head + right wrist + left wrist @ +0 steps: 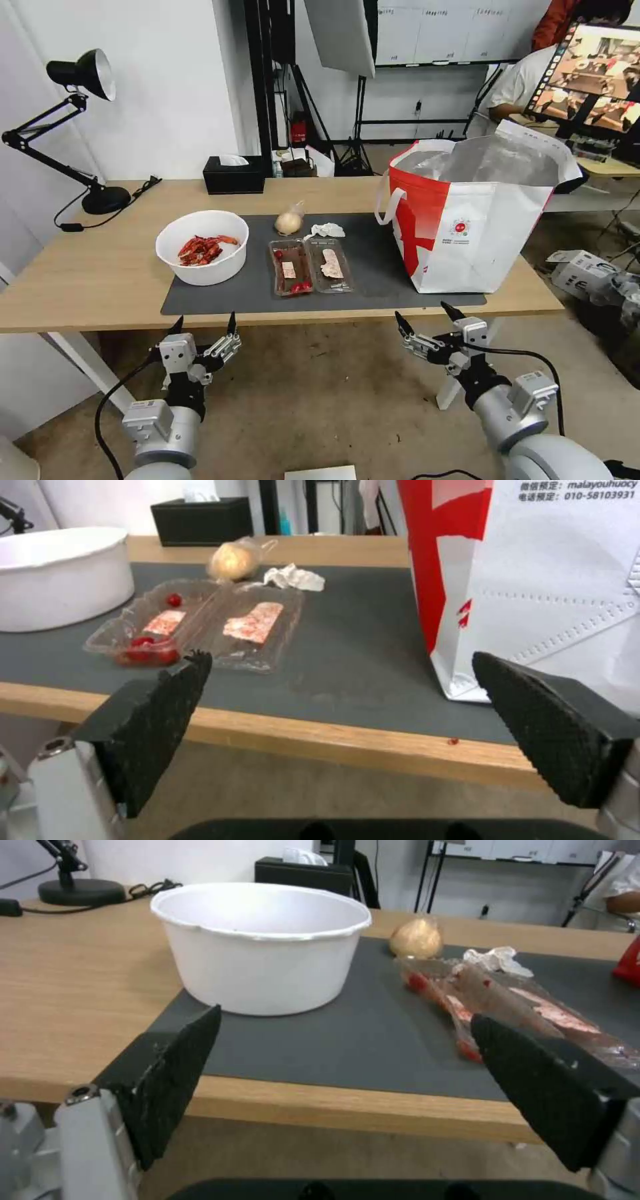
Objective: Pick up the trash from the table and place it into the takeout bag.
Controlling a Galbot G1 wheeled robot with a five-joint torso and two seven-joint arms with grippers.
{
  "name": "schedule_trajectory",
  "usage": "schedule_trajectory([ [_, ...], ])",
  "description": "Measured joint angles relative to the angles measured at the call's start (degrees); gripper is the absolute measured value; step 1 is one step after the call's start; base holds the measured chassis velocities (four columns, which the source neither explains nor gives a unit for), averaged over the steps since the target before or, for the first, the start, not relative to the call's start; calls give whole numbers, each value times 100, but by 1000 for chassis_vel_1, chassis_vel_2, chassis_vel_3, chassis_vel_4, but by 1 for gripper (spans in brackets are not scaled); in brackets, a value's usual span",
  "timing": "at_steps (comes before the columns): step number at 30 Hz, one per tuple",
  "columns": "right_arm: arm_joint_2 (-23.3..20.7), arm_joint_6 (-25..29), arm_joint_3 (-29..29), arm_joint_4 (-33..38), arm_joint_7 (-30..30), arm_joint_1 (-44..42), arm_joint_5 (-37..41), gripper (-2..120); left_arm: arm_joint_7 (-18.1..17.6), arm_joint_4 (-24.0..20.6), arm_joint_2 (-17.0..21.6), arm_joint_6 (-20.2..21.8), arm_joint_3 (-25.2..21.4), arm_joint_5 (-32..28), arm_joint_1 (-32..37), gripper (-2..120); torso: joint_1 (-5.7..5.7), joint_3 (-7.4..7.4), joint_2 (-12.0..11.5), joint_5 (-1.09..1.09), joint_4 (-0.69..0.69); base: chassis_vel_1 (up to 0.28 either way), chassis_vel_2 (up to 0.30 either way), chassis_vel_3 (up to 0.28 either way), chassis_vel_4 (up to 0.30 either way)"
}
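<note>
Nothing bagged yet: your left gripper (204, 328) and right gripper (423, 316) hover spread apart off the desk's (80, 280) near edge, bowl (202, 247), trays (310, 267), tissue (325, 231), knotted bag (289, 221) left of the takeout bag (477, 217).

White wall (167, 87), black lamp (80, 73) (desk-mounted), brown floor (320, 407).

Even bright indoor light; soft shadows; wrist views blurry.

We see a light-wood worktop (100, 280) bearing a dark grey mat (373, 267), a black tissue box (233, 175) and a desk lamp (100, 197).
</note>
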Motion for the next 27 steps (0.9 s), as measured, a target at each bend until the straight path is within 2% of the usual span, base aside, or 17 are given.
schedule_trajectory([
  [9,1,43,-93,-30,205,95,401,100,33,-20,-5,-17,-4,16,67,100,0,0,0,0,-1,0,0,0,0],
  [11,-10,245,-236,-91,354,245,1033,100,36,-25,-25,-52,-15,24,98,100,0,0,0,0,-1,0,0,0,0],
  [12,-10,245,-236,-91,354,245,1033,100,36,-25,-25,-52,-15,24,98,100,0,0,0,0,-1,0,0,0,0],
  [14,-8,325,-383,-115,513,388,1555,100,37,-34,-33,-91,-38,47,143,100,0,0,0,0,0,0,0,0,0],
  [15,12,377,-553,-143,707,552,2023,100,39,-43,-28,-101,-66,65,183,100,0,0,0,-1,0,0,0,0,0],
  [16,12,377,-553,-143,707,552,2023,100,39,-43,-28,-101,-66,65,183,100,0,0,0,-1,0,0,0,0,0],
  [18,57,450,-875,-268,1049,861,2723,100,48,-76,-3,-107,-117,62,232,100,-1,0,0,-1,0,0,0,0,0],
  [19,57,450,-875,-268,1049,861,2723,100,48,-76,-3,-107,-117,62,232,100,-1,0,0,-1,0,0,0,0,0],
  [21,85,541,-1240,-463,1536,1231,3539,100,56,-94,6,-108,-152,50,256,100,0,0,0,0,1,0,0,0,0],
  [22,85,541,-1240,-463,1536,1231,3539,100,56,-94,6,-108,-152,50,256,100,0,0,0,0,1,0,0,0,0],
  [25,145,603,-1609,-636,2171,1620,4592,100,58,-88,7,-108,-176,90,280,100,0,0,0,-1,0,0,0,0,0],
  [26,145,603,-1609,-636,2171,1620,4592,100,58,-88,7,-108,-176,90,280,100,0,0,0,-1,0,0,0,0,0],
  [27,196,606,-1732,-671,2430,1762,4961,100,58,-79,5,-108,-180,95,291,100,0,0,0,-1,0,0,0,0,0],
])
